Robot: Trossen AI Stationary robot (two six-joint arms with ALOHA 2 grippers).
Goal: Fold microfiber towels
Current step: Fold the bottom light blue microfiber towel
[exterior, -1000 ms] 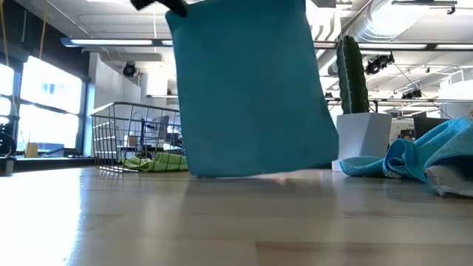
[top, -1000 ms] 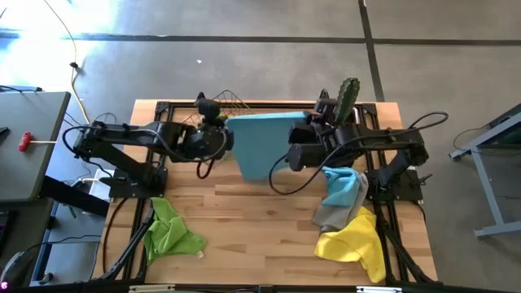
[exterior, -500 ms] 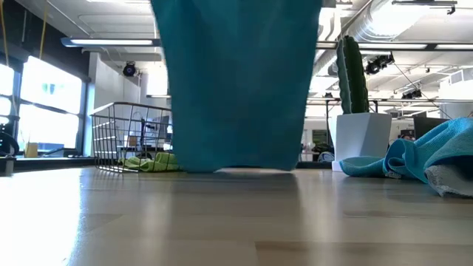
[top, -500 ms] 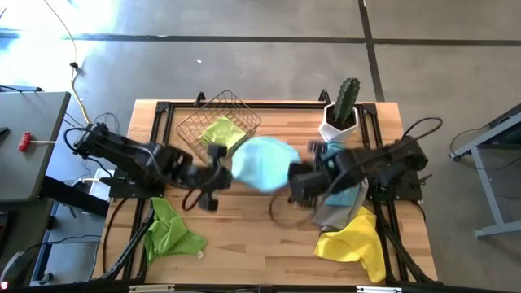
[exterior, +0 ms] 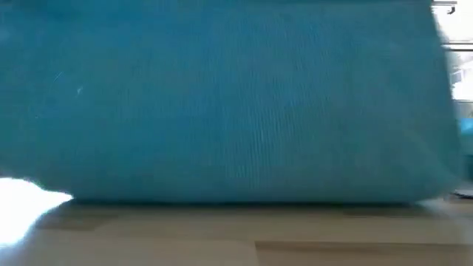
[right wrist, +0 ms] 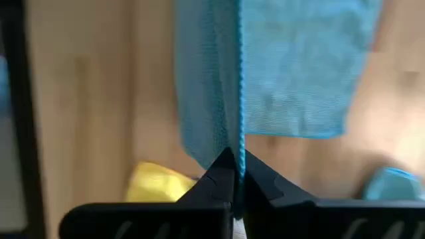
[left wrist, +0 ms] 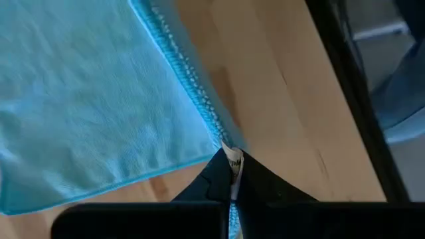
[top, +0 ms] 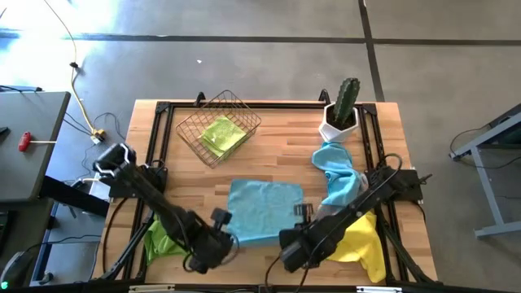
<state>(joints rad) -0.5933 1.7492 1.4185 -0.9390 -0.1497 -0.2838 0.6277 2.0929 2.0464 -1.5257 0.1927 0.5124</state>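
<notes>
Both arms are down at the near edge of the counter with a light blue towel stretched between them; the left pincer is pinched tight on one near corner, the right pincer is pinched tight on the other, and both wrist views show the hemmed edge of the cloth running straight into the closed tips. The far part of that towel lies flat in the middle of the counter, while the near edge is lifted, so in the low view it fills nearly everything as one blue sheet with its bottom fold just above the wood.

Room-wise: a lime green towel is bunched at the near left edge, just beside the left arm; a yellow towel sits near the right arm at the near right edge, with another light blue towel heaped behind it. Another lime green towel sits in the wire basket at the back; a potted cactus stands at the back right, well apart.
</notes>
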